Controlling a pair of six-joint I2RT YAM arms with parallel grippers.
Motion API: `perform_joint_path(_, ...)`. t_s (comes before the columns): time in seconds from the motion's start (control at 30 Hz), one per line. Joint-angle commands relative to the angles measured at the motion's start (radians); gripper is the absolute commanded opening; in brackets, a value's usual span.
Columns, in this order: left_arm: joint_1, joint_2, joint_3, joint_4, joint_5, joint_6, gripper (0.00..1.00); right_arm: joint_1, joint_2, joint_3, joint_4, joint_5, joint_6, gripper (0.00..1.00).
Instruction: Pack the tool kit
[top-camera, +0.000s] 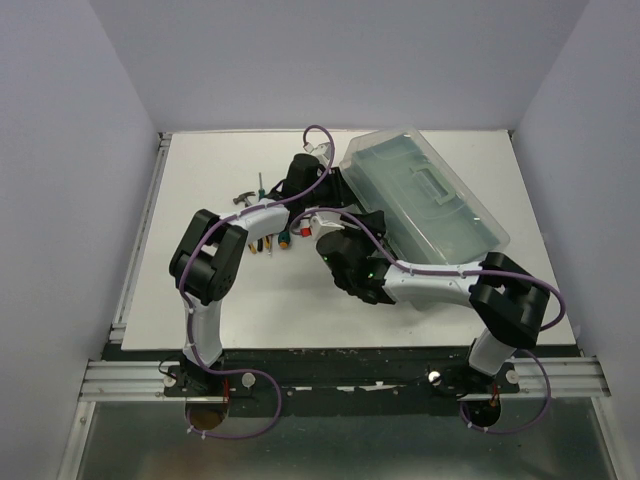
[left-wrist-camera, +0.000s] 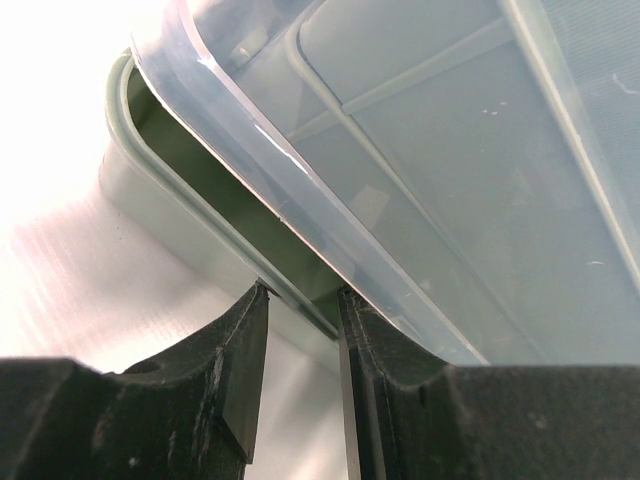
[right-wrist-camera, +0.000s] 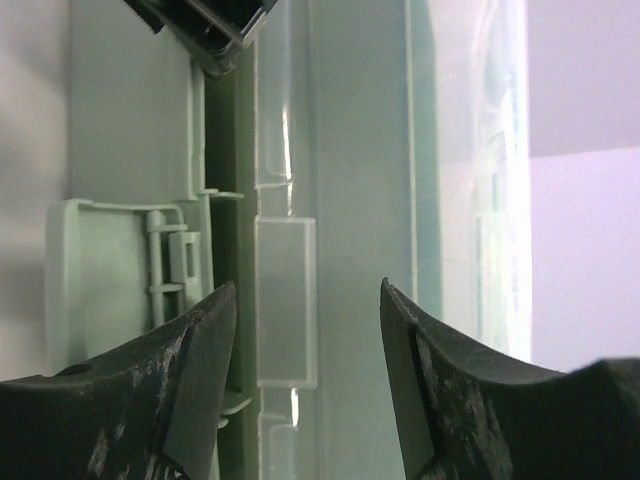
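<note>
The tool kit, a grey-green box with a translucent lid, stands at the back right with its lid slightly raised. My left gripper is at its left corner. The jaws stand partly apart, the tips touch the green rim, and one finger lies under the lid edge. My right gripper is open at the front side, its fingers on either side of the lid's latch tab without touching it. A green latch hangs off the base. Small screwdrivers and a hammer lie left of the box, partly under my left arm.
White walls close in the table on the left, back and right. A metal rail runs along the near edge by the arm bases. In the top view both forearms cross the middle of the table toward the box.
</note>
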Motion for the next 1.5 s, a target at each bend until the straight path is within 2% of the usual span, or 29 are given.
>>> perform_joint_path(0.0, -0.004, 0.041, 0.019, -0.022, -0.005, 0.042, 0.41, -0.005, 0.013, -0.041, 0.350, 0.027, -0.292, 0.66)
perform_joint_path(0.27, -0.004, 0.038, 0.016, -0.014, 0.000, 0.036, 0.41, -0.018, 0.081, -0.135, 0.731, 0.036, -0.617, 0.72)
perform_joint_path(0.43, -0.004, 0.036, 0.013, -0.011, 0.001, 0.036, 0.41, -0.021, 0.063, -0.156, 0.708, 0.030, -0.582, 0.77)
perform_joint_path(0.5, -0.004, 0.036, 0.013, -0.013, 0.001, 0.037, 0.41, -0.019, 0.012, -0.147, 0.542, 0.013, -0.463, 0.78)
perform_joint_path(0.53, -0.004, 0.038, 0.015, -0.013, 0.001, 0.037, 0.41, -0.018, -0.025, -0.129, 0.386, -0.004, -0.325, 0.78)
perform_joint_path(0.6, -0.002, 0.041, 0.015, -0.014, 0.004, 0.037, 0.41, -0.021, -0.111, -0.046, -0.062, -0.074, 0.012, 0.78)
perform_joint_path(0.63, -0.004, 0.042, 0.018, -0.016, 0.006, 0.037, 0.41, -0.019, -0.144, -0.012, -0.218, -0.102, 0.104, 0.78)
perform_joint_path(0.77, -0.004, 0.049, 0.021, -0.016, 0.009, 0.039, 0.41, -0.021, -0.203, 0.016, -0.327, -0.099, 0.144, 0.89)
perform_joint_path(0.9, -0.004, 0.059, 0.029, -0.023, 0.012, 0.039, 0.41, -0.041, -0.182, 0.107, -0.597, -0.134, 0.283, 1.00)
perform_joint_path(0.97, -0.004, 0.059, 0.026, -0.023, 0.012, 0.043, 0.41, -0.070, -0.178, 0.125, -0.672, -0.151, 0.331, 1.00)
perform_joint_path(1.1, -0.004, 0.061, 0.022, -0.028, 0.010, 0.043, 0.41, -0.126, -0.198, 0.138, -0.722, -0.186, 0.368, 1.00)
perform_joint_path(1.47, -0.002, 0.072, 0.030, -0.049, 0.004, 0.053, 0.41, -0.219, -0.218, 0.212, -0.785, -0.173, 0.322, 1.00)
